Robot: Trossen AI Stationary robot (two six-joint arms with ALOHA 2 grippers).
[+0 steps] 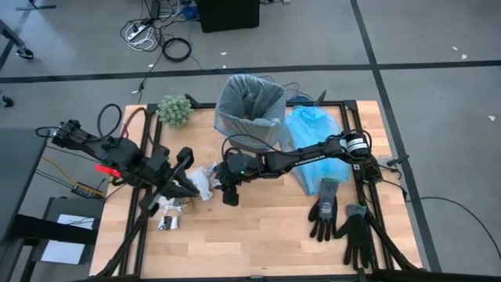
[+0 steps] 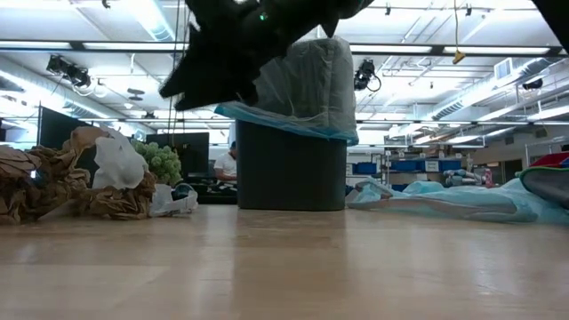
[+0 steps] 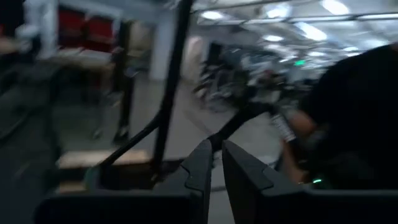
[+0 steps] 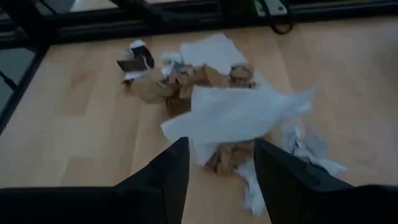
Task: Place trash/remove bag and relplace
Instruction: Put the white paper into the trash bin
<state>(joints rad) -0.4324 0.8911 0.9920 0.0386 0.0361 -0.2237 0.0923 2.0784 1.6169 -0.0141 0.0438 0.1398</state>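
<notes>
The trash is a pile (image 1: 200, 184) of crumpled white paper (image 4: 236, 115) and brown scraps (image 4: 177, 87) lying on the wooden table, left of centre. It also shows in the low view (image 2: 80, 182). A small shiny silver piece (image 1: 167, 223) lies nearer the front. The black bin (image 2: 291, 164) stands at the far middle, lined with the grey-white bag (image 1: 250, 106). My right gripper (image 4: 214, 165) is open and hangs above the near right side of the pile, touching nothing. My left gripper (image 3: 216, 168) is shut, empty and raised high above the pile (image 1: 184, 159).
A light-blue plastic bag (image 1: 313, 153) lies right of the bin. Two black gloves (image 1: 337, 219) lie at the front right. A green fuzzy clump (image 1: 174, 110) sits at the far left corner. Bare wood (image 1: 250, 239) lies along the front middle.
</notes>
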